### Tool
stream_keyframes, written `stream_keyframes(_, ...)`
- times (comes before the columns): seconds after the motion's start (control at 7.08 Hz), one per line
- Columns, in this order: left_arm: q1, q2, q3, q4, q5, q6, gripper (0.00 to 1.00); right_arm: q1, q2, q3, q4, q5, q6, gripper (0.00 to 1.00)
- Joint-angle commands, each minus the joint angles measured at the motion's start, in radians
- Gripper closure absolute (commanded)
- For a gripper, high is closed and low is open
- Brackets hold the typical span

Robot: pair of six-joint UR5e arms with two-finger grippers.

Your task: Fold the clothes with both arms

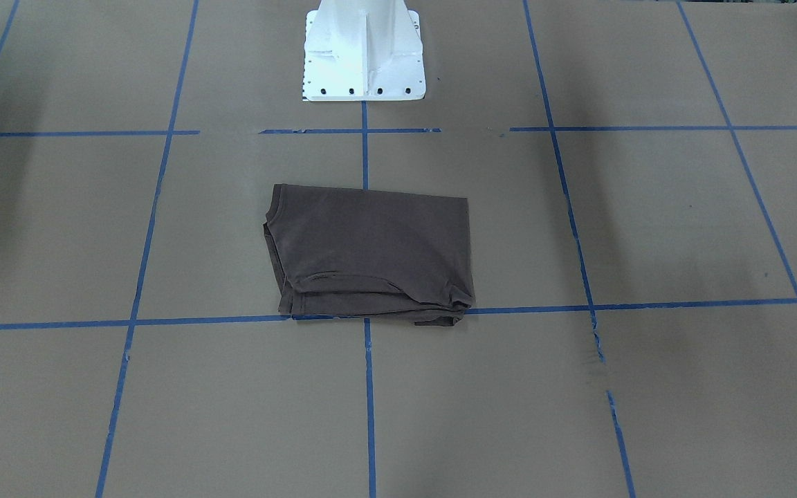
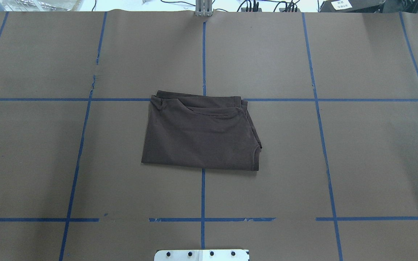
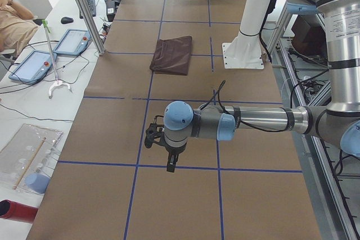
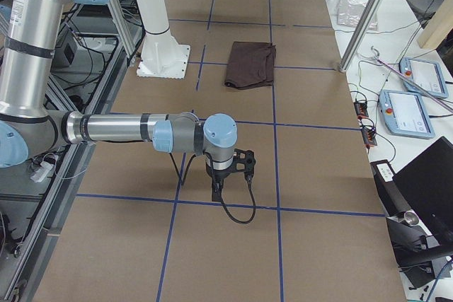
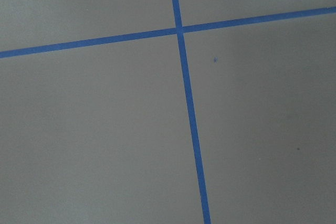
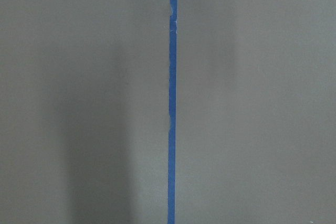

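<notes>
Left gripper (image 3: 170, 164) hangs over bare brown paper (image 2: 31, 163) at its end of the table, and I can't tell from the side cam if it's open or closed. The brown T-shirt (image 2: 200, 134) lies folded mid-table and looks done, which is probably why both arms are well clear. Right gripper (image 4: 216, 192) is the same deal, can't tell. The overhead shows no arms at all, only the side cams do.

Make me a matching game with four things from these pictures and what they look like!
Things:
1. T-shirt
2. pedestal base
3. tape lines
4. left arm

Looks:
A. white, with a row of dark bolt holes
B. silver-grey with light blue caps, reaching over the bare table
C. dark brown, folded, lying mid-table
D. blue, crossing in a grid

Pairs: 1-C, 2-A, 3-D, 4-B
</notes>
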Motion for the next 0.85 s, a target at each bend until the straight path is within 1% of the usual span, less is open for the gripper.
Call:
stream_keyframes(0.0, -0.001, 0.005, -0.022, 0.0, 0.005, 0.0, 0.0, -0.001, 0.003, -0.005, 0.001, -0.002, -0.001, 0.0)
stream_keyframes(0.71, 0.001, 0.006, -0.022, -0.001, 0.005, -0.001, 0.0, -0.001, 0.005, 0.001, 0.006, -0.004, -0.002, 0.0)
